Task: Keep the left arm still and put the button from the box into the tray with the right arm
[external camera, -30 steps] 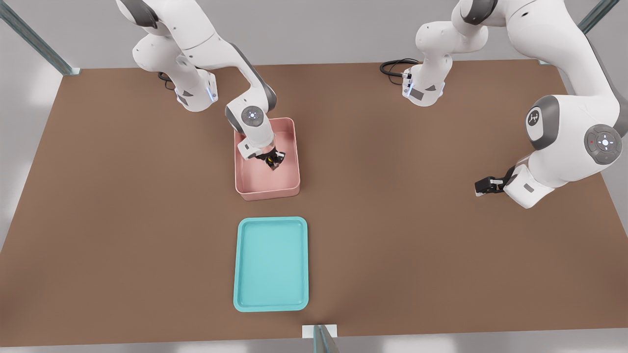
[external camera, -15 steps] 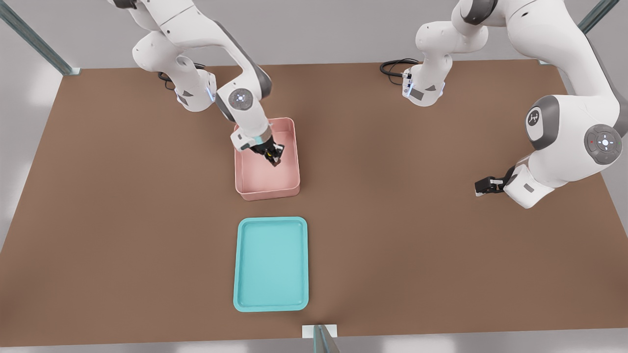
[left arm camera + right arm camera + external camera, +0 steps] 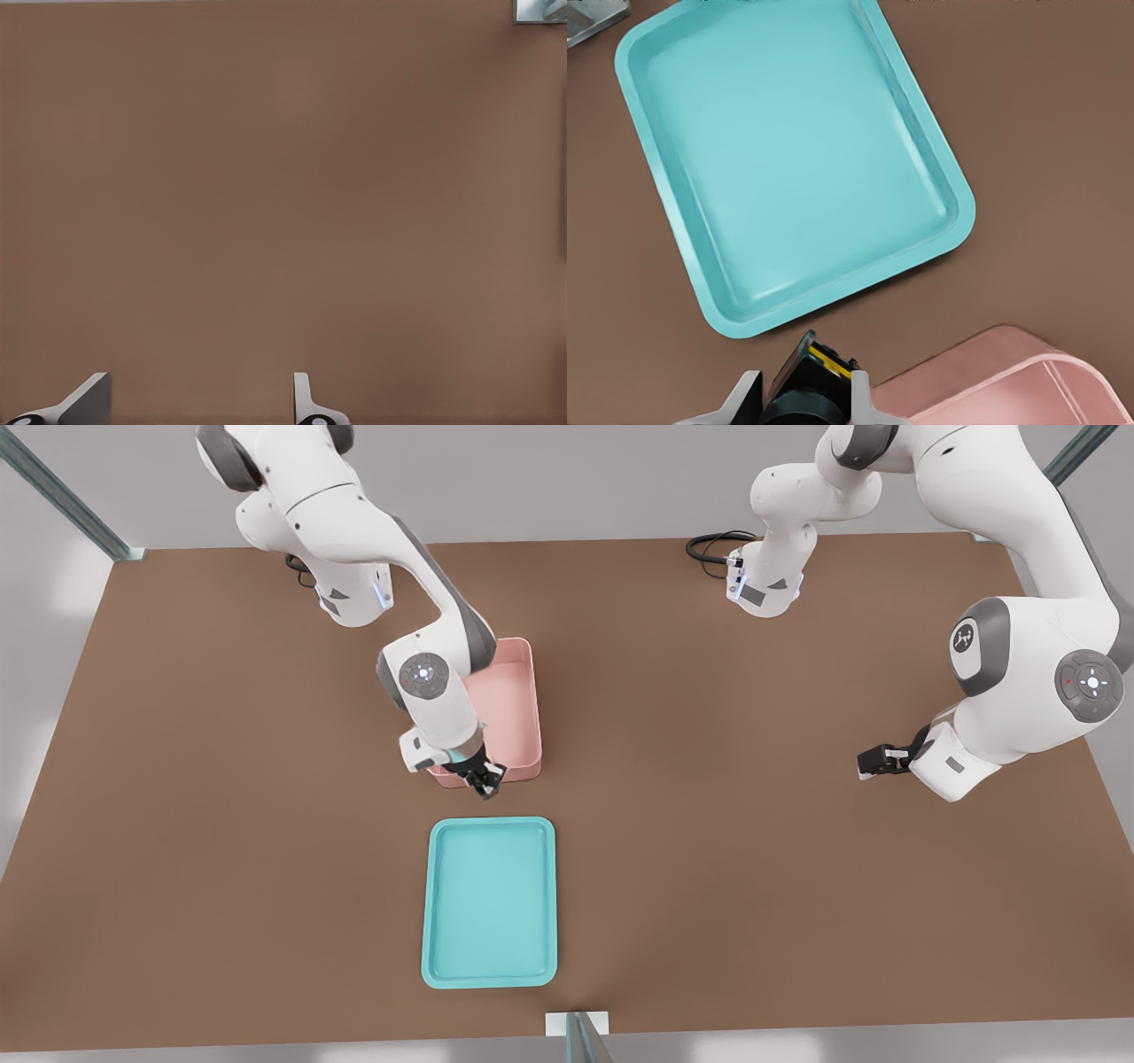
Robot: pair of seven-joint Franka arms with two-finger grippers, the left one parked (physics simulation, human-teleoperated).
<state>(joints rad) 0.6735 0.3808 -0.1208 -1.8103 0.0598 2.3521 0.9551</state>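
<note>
My right arm's gripper (image 3: 485,781) hangs over the near wall of the pink box (image 3: 524,717), above the strip of table between box and turquoise tray (image 3: 489,902). It is shut on the button (image 3: 819,366), whose black body and a sliver of yellow cap show between the fingers (image 3: 742,398) in the right wrist view. That view also shows the tray (image 3: 793,155) lying whole ahead and a corner of the box (image 3: 1010,381) beside the gripper (image 3: 804,403). The box's visible floor holds nothing.
A brown table (image 3: 709,797) carries both containers, the tray nearer the front edge. A small metal bracket (image 3: 576,1027) sits at the front edge just past the tray. A black cable (image 3: 709,545) lies at the back by the other arm's base.
The gripper has risen out of the pink box with the button and travelled toward the tray, from the box's middle to over its near wall. Box and tray have stayed put.
</note>
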